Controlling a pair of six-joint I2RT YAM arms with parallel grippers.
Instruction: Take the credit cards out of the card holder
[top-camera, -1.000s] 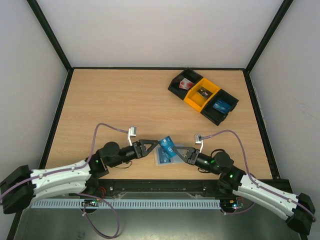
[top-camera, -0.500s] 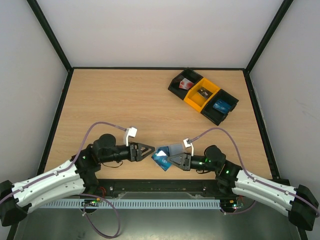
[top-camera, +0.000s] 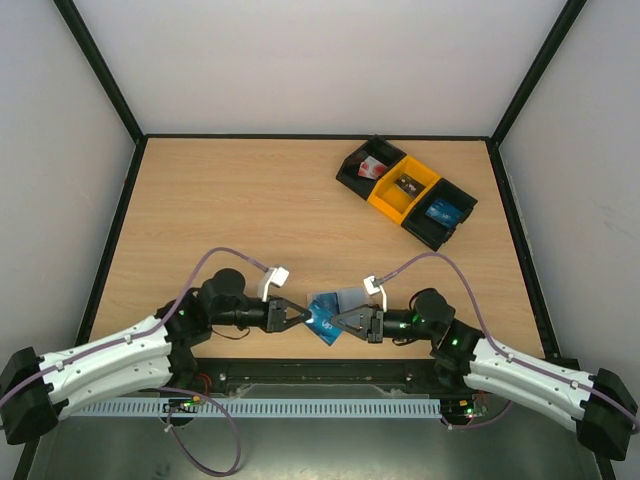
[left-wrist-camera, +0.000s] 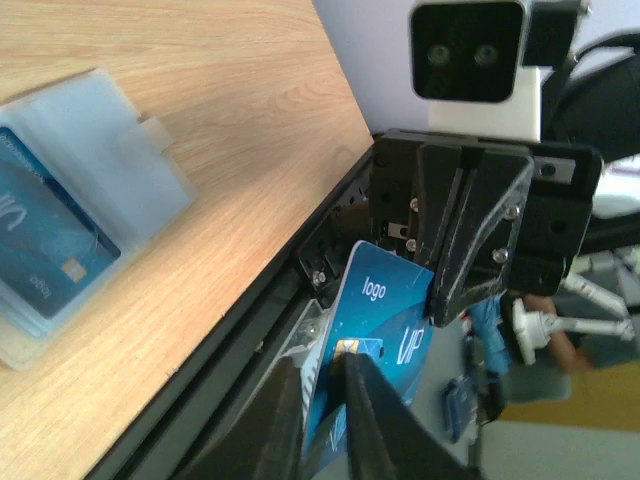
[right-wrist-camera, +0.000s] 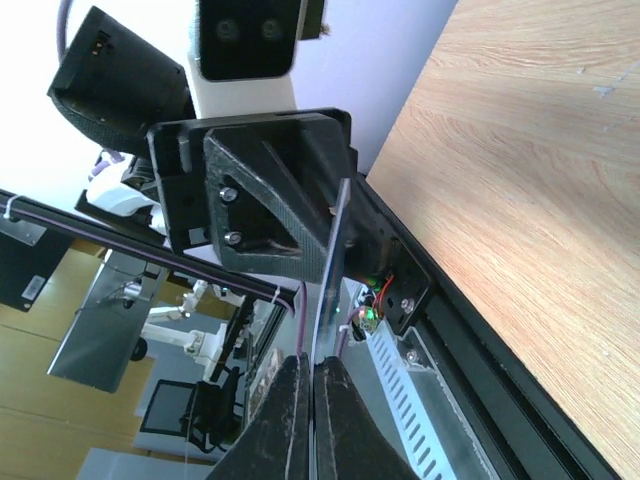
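Handover — R gripper (right-wrist-camera: 312, 385) clamps a card (left-wrist-camera: 385, 320); L gripper (left-wrist-camera: 322, 420) has jaws nearly shut round it, can't tell if pinching. Next — L grips firm, then R lets go.

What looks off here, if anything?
Nothing spilled or damaged. One credit card hangs tilted in the air near the front edge of the table: right pincer clamped on it, left pincer straddling its other end. The card holder lies flat with another card inside.
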